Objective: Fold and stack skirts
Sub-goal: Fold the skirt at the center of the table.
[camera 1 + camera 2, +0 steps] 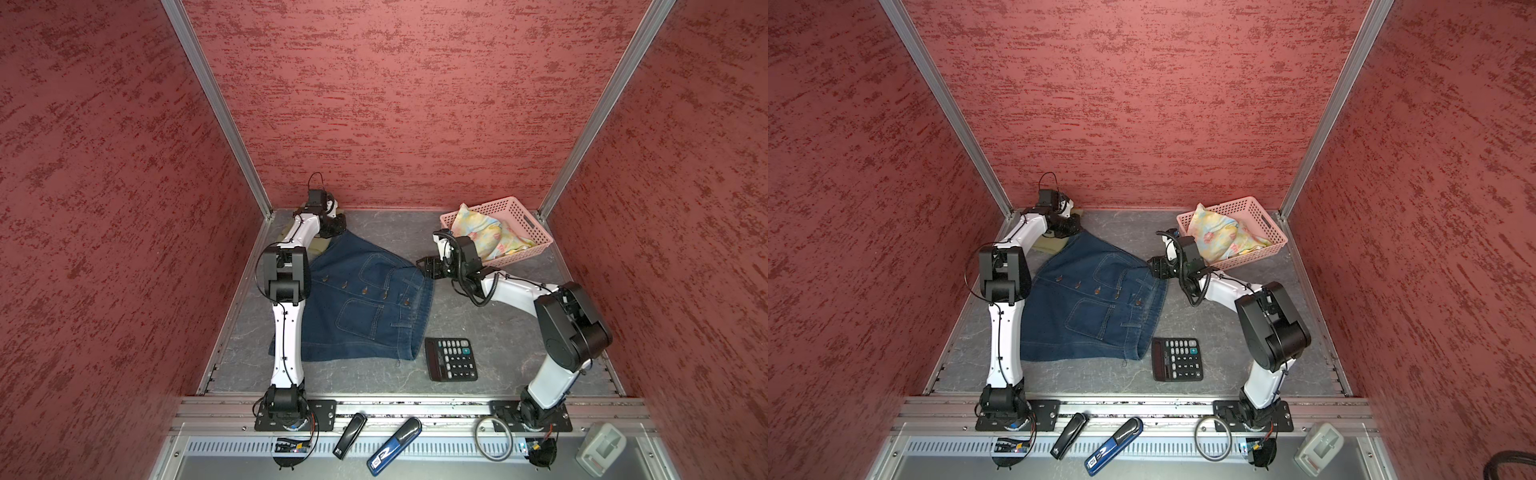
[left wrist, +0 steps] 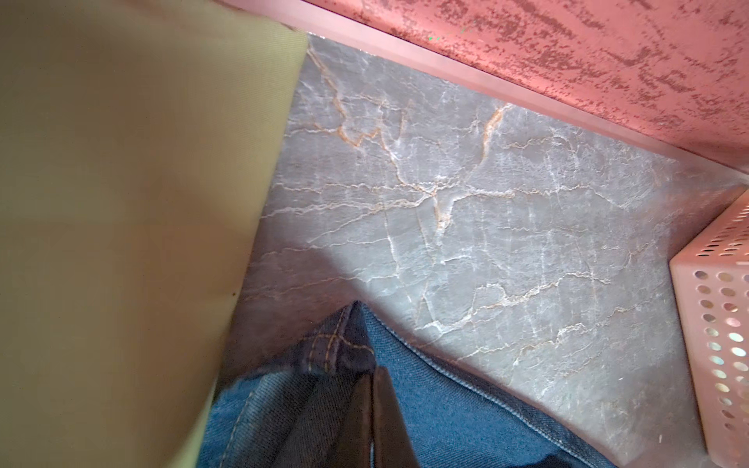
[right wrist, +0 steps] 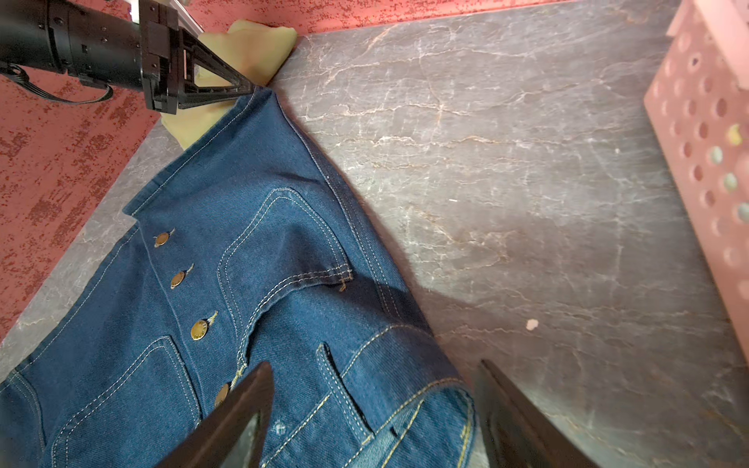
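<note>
The dark blue denim skirt (image 1: 365, 303) (image 1: 1092, 307) lies spread on the table, buttons up. My left gripper (image 1: 337, 230) (image 2: 371, 405) is shut on its far hem corner (image 3: 259, 101), beside the olive-green skirt (image 1: 318, 249) (image 2: 121, 202), which lies in the back left corner, partly under the denim. My right gripper (image 1: 424, 266) (image 3: 375, 366) is open, its fingers (image 3: 243, 405) on either side of the waistband corner, apart from the cloth. The floral skirt (image 1: 486, 232) (image 1: 1221, 235) lies bunched in the pink basket.
The pink basket (image 1: 528, 220) (image 3: 709, 121) stands at the back right. A black calculator (image 1: 451, 359) lies just right of the denim's near edge. Two staplers (image 1: 351, 434) and a ring lie on the front rail. Walls close in the back and both sides.
</note>
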You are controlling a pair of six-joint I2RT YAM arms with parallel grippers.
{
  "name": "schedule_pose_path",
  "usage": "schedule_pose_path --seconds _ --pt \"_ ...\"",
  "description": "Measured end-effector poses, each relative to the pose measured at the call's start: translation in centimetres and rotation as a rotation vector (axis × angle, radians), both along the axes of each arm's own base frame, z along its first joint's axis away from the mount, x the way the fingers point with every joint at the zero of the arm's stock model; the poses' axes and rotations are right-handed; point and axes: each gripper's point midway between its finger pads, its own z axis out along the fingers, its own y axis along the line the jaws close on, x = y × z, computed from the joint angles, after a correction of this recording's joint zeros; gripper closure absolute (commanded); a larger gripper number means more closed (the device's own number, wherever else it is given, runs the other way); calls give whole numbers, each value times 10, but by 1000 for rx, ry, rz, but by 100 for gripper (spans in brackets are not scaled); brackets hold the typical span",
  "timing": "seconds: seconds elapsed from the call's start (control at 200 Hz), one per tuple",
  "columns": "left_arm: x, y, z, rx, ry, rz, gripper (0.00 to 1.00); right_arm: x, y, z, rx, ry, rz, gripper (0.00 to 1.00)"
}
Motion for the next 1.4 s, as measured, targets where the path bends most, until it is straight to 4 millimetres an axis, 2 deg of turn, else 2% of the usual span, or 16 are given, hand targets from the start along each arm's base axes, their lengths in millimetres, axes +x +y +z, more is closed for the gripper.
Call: schedule_pose_path --seconds 0.326,0.656,0.796,0.887,1.037,1.132,1.277,1.403 --pt "3 4 8 1 -21 6 100 2 -11 -13 14 65 -50 25" --pt "8 3 13 -7 -46 13 100 -7 -11 -57 16 202 -32 30" --pt "9 3 19 -11 -57 15 100 -7 -6 -56 76 228 -28 34" --pt "10 2 24 -15 -69 14 100 -1 -4 -53 124 227 -39 44" --pt "11 1 27 -25 -76 13 100 8 -4 -58 184 245 -72 56" --pt "11 0 27 -32 -76 13 100 11 -3 -64 199 261 -82 76" --pt "13 2 29 -39 -81 25 100 16 -7 -61 204 241 -96 100" --pt "14 7 33 -52 -88 44 100 22 -13 -52 200 204 -101 100"
